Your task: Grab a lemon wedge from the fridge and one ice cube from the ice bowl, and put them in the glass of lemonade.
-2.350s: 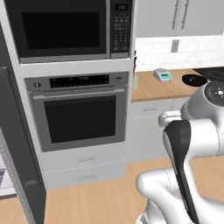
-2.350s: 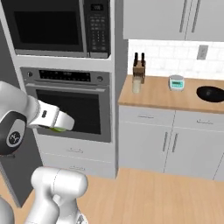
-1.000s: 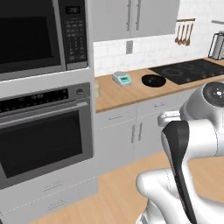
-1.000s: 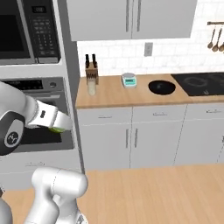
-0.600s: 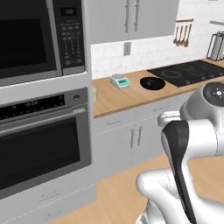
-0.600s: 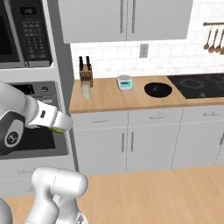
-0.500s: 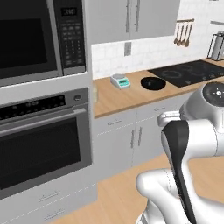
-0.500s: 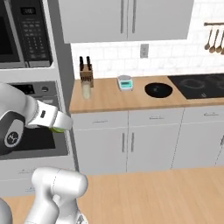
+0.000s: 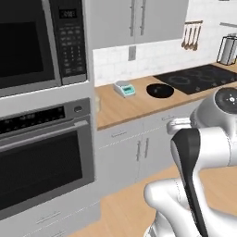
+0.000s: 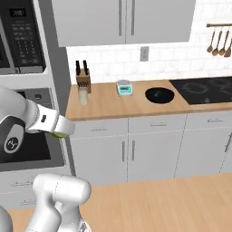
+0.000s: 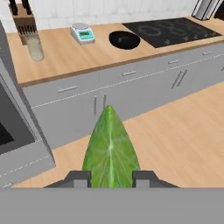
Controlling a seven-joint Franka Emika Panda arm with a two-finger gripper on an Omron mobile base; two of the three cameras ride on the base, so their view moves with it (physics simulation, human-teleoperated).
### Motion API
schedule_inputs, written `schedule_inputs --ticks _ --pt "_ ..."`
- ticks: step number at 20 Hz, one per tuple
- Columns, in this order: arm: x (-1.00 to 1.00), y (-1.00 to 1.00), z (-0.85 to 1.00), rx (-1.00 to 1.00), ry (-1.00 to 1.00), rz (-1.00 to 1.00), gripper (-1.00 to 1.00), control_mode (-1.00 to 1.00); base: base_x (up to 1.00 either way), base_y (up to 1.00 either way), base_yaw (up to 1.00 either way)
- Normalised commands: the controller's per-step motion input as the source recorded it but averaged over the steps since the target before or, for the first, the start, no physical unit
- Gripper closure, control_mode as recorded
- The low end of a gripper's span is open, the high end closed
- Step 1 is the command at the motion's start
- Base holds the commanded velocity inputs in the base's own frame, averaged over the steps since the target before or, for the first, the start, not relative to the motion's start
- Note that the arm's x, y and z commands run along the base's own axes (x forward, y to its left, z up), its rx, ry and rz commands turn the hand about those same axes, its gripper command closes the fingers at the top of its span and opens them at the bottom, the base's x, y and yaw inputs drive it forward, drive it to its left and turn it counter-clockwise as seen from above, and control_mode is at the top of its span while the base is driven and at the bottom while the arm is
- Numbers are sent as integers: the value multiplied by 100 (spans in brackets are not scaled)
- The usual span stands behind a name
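The gripper [image 11: 111, 178] is pinching the lemon wedge [image 11: 111, 151] between its two dark fingertips [image 11: 78, 179], the jaws narrowed onto the wedge's base. In the hand view the wedge is standing up from 6 o'clock toward the middle, green with pale veins, its point aimed at the grey lower cabinets. In the right base view a sliver of that green is peeking out under the end of the white arm at about 9 o'clock, in front of the oven.

The glass of lemonade [image 10: 83, 96] is sitting on the wooden counter [image 10: 136, 106], just in front of the knife block [image 10: 82, 79] and close to the counter's left end. In the hand view the same glass [image 11: 35, 49] is showing up at 11 o'clock, below the knife block [image 11: 22, 19].

Further along the counter toward 12 o'clock, a white-and-teal kitchen scale [image 10: 124, 87] is resting near the tiled wall, and a black round pan [image 10: 159, 95] is lying just beyond it, beside the dark cooktop [image 10: 204, 90]. Utensils [image 10: 219, 41] are hanging on the wall at 2 o'clock. In the left base view the microwave [image 9: 37, 41] is sitting above the wall oven [image 9: 41, 157], at 10 and 8 o'clock.
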Motion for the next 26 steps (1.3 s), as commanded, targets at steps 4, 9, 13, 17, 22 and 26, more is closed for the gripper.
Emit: schedule_inputs --ticks 4,9,13,17,22,26 --pt "0 0 0 0 0 0 100 100 100 -98 -35" --pt "0 0 0 0 0 0 100 100 100 -83 -29" --pt "0 0 0 0 0 0 100 100 72 -70 23" --pt "0 0 0 0 0 0 100 100 55 -44 54" --pt "0 0 0 0 0 0 100 100 54 -3 67" --pt "0 0 0 0 0 0 100 100 100 0 58"
